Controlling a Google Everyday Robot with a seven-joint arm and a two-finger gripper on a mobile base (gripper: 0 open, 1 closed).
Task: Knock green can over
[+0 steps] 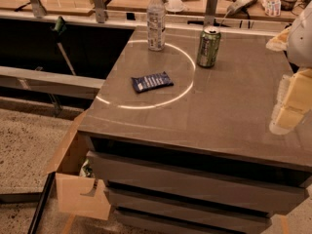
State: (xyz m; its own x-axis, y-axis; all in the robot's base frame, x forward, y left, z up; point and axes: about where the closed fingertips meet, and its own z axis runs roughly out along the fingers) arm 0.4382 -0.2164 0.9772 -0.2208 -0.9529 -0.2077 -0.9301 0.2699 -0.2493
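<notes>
- Grey table [234, 121] with a pale ring marked on top.
- Gripper [288, 89] at right edge, over the table; spread or closed, cannot tell.
- Bottle [156, 19] upright at rear.
- Green can [208, 47] upright, right of bottle.
- Blue packet [152, 82] flat inside ring.

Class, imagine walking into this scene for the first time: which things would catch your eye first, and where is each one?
The bright ring of light on the grey cabinet top stands out first, with a blue packet lying inside it. The green can stands upright at the ring's far right edge, and the clear bottle at its rear. The pale gripper hangs at the picture's right edge.
</notes>
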